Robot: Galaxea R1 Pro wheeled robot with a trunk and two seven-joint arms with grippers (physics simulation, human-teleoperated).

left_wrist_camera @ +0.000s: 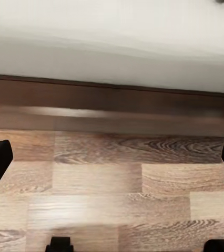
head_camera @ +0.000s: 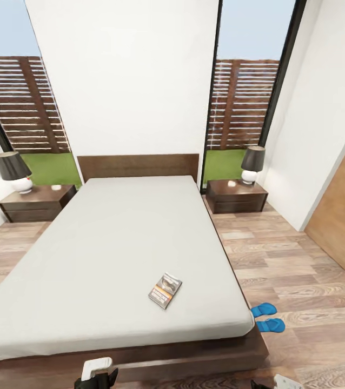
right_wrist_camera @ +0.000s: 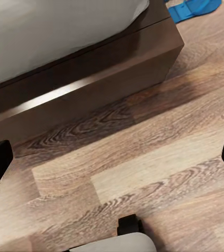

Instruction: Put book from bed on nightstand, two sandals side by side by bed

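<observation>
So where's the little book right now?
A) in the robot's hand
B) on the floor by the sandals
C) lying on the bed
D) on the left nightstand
C: the book lies flat on the pale mattress of the bed, near its foot end.

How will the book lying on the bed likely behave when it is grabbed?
The book looks thin and small, so probably light and a bit bendy. It lies flat on the soft mattress, so a claw may struggle to get under its edge. Pushed, it would likely slide, not roll.
</observation>
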